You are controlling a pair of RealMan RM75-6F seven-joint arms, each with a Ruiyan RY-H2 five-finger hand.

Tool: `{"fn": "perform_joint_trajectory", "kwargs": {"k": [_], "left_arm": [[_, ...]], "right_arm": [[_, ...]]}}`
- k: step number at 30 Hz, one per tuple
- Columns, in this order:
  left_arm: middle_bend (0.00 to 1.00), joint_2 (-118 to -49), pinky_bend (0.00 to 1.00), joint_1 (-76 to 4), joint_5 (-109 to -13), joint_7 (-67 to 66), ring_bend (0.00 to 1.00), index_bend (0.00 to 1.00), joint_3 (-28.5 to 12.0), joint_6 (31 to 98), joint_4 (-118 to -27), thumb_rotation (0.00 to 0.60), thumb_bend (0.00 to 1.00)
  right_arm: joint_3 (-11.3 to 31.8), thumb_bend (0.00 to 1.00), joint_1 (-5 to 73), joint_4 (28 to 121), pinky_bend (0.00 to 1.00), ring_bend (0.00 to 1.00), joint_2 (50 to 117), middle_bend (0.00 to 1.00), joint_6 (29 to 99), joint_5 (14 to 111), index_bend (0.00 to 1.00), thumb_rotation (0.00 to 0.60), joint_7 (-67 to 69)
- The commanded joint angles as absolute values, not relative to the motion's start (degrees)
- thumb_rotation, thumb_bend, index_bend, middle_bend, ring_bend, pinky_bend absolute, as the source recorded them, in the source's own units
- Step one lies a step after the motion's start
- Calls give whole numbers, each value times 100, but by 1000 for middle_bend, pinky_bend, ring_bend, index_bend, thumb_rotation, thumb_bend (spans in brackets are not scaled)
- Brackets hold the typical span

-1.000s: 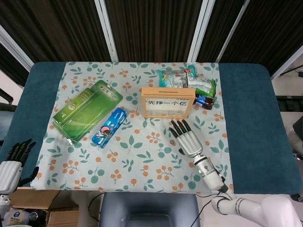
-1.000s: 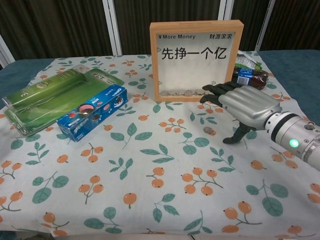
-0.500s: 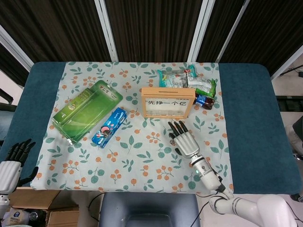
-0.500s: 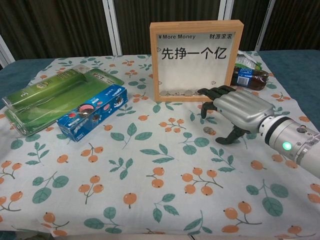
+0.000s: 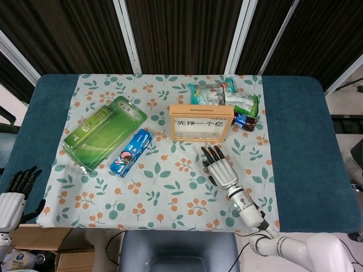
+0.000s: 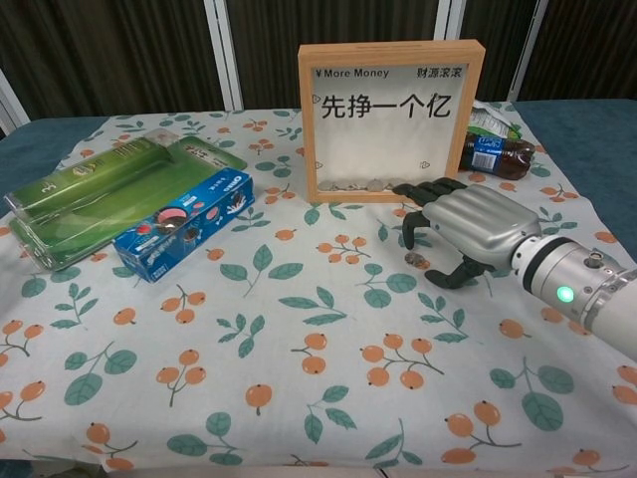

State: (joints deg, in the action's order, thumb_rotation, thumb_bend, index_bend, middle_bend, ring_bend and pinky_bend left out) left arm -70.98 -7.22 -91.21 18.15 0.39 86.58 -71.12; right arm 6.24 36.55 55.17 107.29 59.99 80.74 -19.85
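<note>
Off the left edge of the blue-covered table (image 5: 295,141), the left hand (image 5: 12,195) hangs higher than the tabletop with dark fingers spread, holding nothing and well apart from everything on the cloth. Further right on the floral tablecloth (image 6: 249,349) lies a clear green plastic box (image 6: 109,194), and touching its near side sits a blue rectangular biscuit packet (image 6: 184,224). Behind the middle of the cloth stands an upright wooden-framed coin box with a white printed front (image 6: 390,118), coins visible along its bottom. Just in front of it a small silver coin (image 6: 412,260) lies flat on the cloth, and the right hand (image 6: 468,224) hovers palm-down over it, fingers apart and curved downward, the thumb reaching low toward the cloth, nothing held. Picking a thin flat coin off soft fabric likely calls for lowering the fingertips straight beside it, pressing lightly so the cloth gives, then pinching its edge between thumb and a finger without bunching the fabric. Behind the hand lie a dark brown bottle with a blue label (image 6: 495,156) and green snack packets (image 5: 218,93).
</note>
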Motion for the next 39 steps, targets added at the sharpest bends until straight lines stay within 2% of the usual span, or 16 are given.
{"fn": "perform_joint_trajectory", "kwargs": {"k": [1, 19, 39], "left_arm": [[0, -7099, 52, -719, -9120, 1815, 0, 0, 41, 8660, -7111, 600, 403], [0, -7103, 52, -703, -9103, 1858, 0, 0, 42, 8665, -7074, 600, 404], [0, -7124, 53, -722, -9071, 1908, 0, 0, 32, 8605, -7030, 600, 404]], "right_arm": [[626, 381, 3661, 5517, 0, 0, 10732, 24, 5979, 8065, 523, 600, -1980], [630, 386, 3689, 5509, 0, 0, 10752, 31, 5807, 7964, 544, 600, -2128], [692, 410, 3801, 5294, 0, 0, 10889, 65, 5859, 8010, 642, 600, -2116]]}}
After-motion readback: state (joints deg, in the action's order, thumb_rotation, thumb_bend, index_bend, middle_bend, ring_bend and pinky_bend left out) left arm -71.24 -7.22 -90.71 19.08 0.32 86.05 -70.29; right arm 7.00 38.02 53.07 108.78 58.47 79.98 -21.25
